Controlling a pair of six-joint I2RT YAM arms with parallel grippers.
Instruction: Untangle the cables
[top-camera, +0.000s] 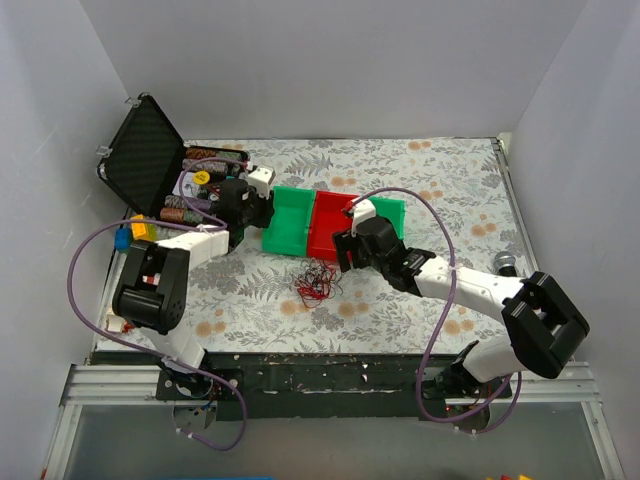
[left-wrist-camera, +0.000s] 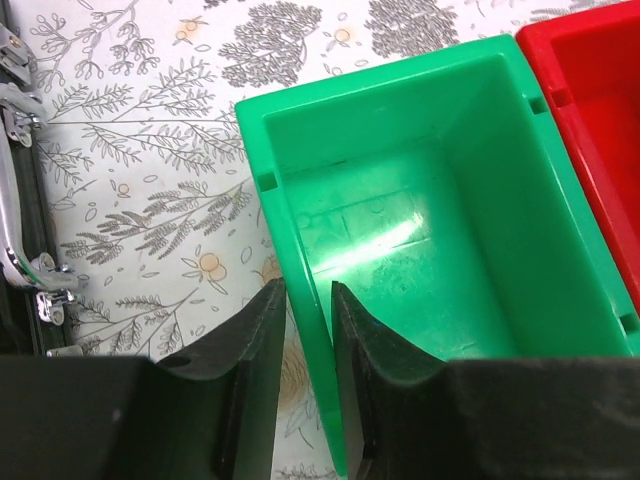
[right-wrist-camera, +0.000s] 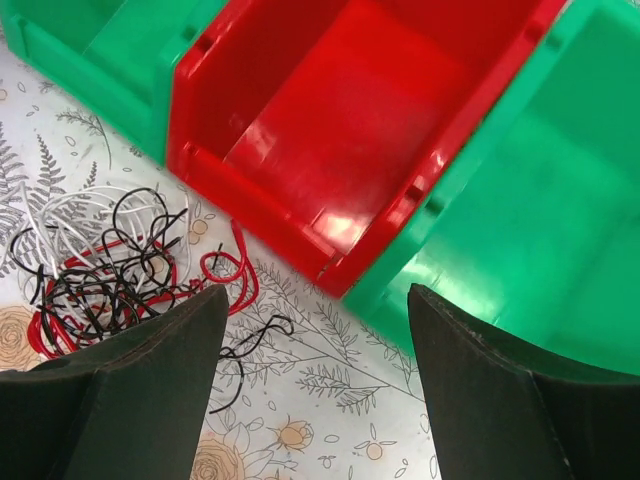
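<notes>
Bright, even light from above leaves only soft, short shadows on the counter (top-camera: 400, 310). White glare streaks the floor of the left green bin (left-wrist-camera: 385, 235) and of the red bin (right-wrist-camera: 345, 225).

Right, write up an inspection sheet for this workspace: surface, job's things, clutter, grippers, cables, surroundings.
Surface: floral cloth, lying flat.
Job's things: tangle of thin red, black and white wires on the cloth, on the near side of the red bin; neither gripper holds it.
Clutter: left green bin, red bin and right green bin in a row, empty where visible; open black case of small items, far left.
Grippers: left gripper nearly shut over the left green bin's wall, grip unclear; right gripper open, empty, by the tangle.
Cables: purple hoses loop off both arms, clear of the tangle.
Surroundings: white walls on three sides.
</notes>
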